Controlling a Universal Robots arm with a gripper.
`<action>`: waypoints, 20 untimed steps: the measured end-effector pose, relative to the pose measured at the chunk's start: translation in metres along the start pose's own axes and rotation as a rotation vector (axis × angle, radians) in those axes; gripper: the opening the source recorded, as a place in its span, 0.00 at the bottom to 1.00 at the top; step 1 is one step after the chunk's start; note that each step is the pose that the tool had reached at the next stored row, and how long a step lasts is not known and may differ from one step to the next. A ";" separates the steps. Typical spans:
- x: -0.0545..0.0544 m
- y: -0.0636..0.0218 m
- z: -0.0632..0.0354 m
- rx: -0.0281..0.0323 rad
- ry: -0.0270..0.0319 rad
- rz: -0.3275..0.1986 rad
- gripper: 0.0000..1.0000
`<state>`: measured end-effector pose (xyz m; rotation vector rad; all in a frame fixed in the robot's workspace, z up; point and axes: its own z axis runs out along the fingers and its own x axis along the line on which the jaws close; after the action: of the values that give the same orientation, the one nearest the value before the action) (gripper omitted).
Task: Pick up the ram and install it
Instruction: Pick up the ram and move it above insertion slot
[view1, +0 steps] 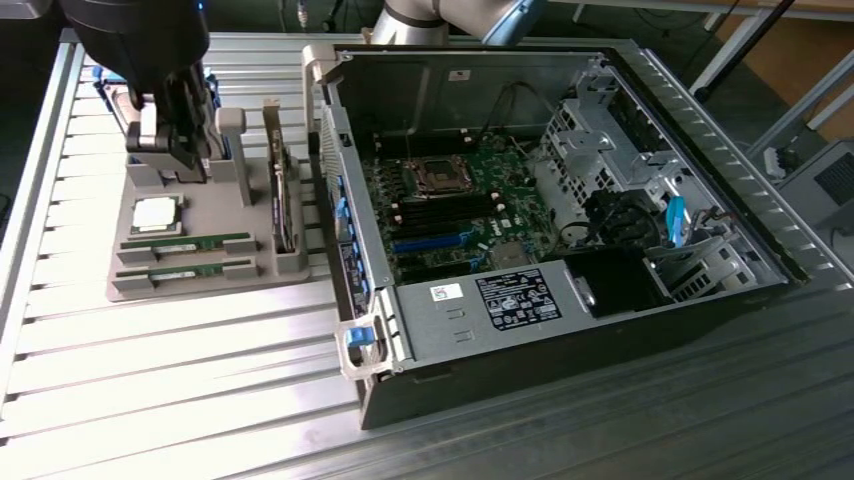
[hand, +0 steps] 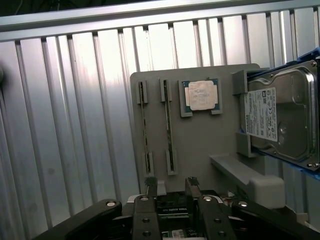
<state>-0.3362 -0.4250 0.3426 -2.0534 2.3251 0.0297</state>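
The ram (view1: 187, 242) and its twin (view1: 187, 270) stand edge-up, lengthwise left-right in the exterior view; the gripper (hand: 171, 186) gapes wide, empty.

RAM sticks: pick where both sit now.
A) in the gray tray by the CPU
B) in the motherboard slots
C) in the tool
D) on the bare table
A: both RAM sticks lie in slots of the tray, next to the CPU.

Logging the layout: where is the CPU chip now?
The CPU chip sits on the grey holder tray at the exterior view's left, beside two ram sticks.
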 end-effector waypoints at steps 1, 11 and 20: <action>0.000 0.0002 0.0008 0.0000 -0.0005 0.000 0.35; 0.000 0.0012 0.0055 -0.0005 -0.0038 0.000 0.35; 0.001 0.0028 0.0102 -0.0008 -0.0067 0.000 0.35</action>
<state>-0.3389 -0.4257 0.3323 -2.0503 2.3217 0.0375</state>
